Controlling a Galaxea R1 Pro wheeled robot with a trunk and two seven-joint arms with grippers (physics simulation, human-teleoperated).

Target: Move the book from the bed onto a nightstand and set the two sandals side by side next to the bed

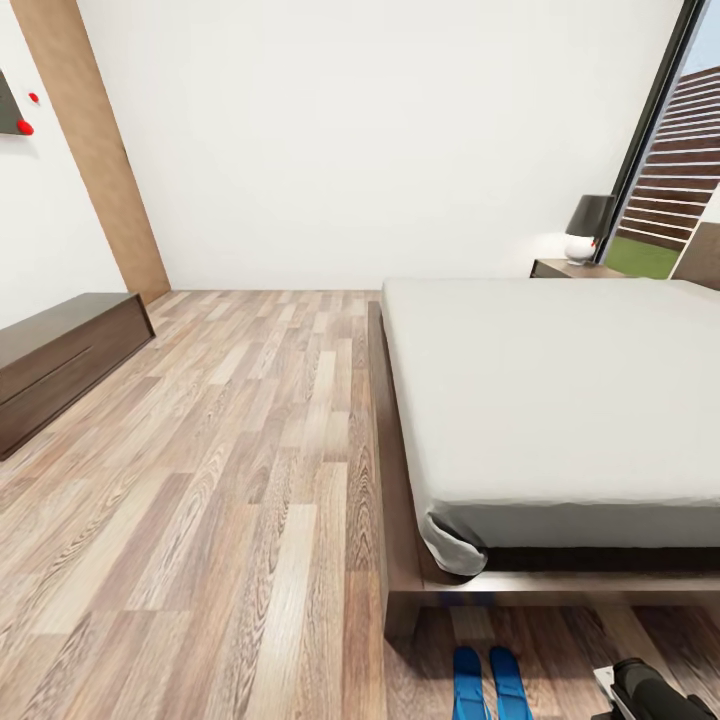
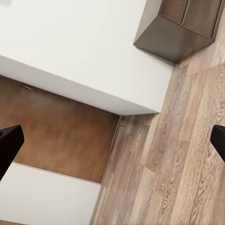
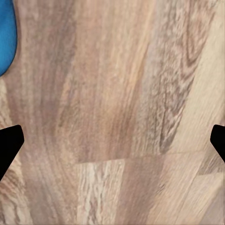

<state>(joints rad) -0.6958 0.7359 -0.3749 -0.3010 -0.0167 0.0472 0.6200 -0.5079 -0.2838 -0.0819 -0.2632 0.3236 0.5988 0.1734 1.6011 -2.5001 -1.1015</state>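
- The two bright blue flat sandals (image 1: 490, 683) are seen side by side on the brown wood-plank floor (image 1: 230, 480), just beyond the near foot of the large low dark-framed bed (image 1: 400, 560) with its pale-grey mattress (image 1: 560, 390).
- A low reddish-brown nightstand (image 1: 572, 268) is placed at the far right, with a dark-shaded lamp (image 1: 588, 226) on it.
- The left gripper (image 2: 112, 140) is held spread, nothing between its fingertips.
- The right gripper (image 3: 112, 140) is likewise spread over bare floor, a sandal's blue edge (image 3: 6, 37) nearby.
- A long dark dresser (image 1: 60, 350) is set along the left wall.

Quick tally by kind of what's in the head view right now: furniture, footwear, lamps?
Bed: 1
Nightstand: 1
Dresser: 1
Blue sandals: 2, side by side on the floor at the bed's foot
Lamp: 1
Total: 6
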